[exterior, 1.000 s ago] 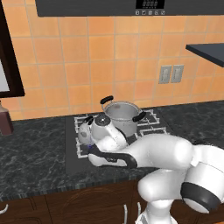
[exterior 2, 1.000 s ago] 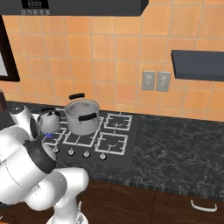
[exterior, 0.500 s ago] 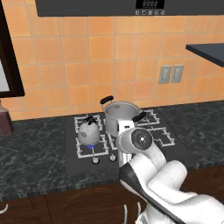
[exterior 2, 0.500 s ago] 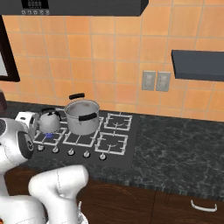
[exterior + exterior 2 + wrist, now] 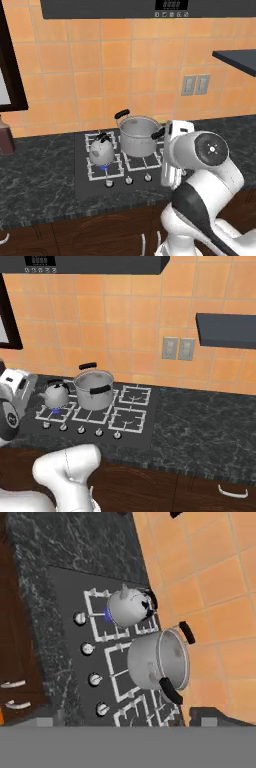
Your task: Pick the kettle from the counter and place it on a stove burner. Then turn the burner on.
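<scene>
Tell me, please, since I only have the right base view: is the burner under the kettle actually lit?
Observer: Yes. In the left base view a small blue flame shows under the kettle.
Operator: Thank you. Does the kettle touch the pot beside it?
Observer: No. From the hand view, the kettle and the steel pot stand apart, each on its own burner grate.
Operator: Which way does the kettle's spout point?
Observer: In the hand view it points toward the bare counter, away from the pot.
</scene>
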Motion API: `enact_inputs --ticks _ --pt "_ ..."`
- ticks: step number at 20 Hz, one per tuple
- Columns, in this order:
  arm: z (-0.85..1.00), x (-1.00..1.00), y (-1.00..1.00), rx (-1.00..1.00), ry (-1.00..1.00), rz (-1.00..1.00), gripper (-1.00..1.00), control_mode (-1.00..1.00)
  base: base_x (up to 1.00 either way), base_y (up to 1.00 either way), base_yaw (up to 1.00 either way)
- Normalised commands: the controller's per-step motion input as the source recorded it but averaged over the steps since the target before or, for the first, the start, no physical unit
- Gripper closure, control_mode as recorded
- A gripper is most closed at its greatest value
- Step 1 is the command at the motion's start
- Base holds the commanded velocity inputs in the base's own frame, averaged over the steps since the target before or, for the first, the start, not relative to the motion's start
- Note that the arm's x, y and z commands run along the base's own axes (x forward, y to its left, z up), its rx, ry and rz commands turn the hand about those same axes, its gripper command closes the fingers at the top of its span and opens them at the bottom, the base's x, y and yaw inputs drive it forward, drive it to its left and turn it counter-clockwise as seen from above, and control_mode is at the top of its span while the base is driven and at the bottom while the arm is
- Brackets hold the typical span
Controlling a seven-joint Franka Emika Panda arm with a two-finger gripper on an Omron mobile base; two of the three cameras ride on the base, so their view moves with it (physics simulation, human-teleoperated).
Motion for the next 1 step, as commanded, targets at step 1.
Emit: enact_inputs --ticks 1 --pt "0.00 0.00 0.00 0.01 0.00 0.00 -1.00 -1.00 0.00 0.00 0.00"
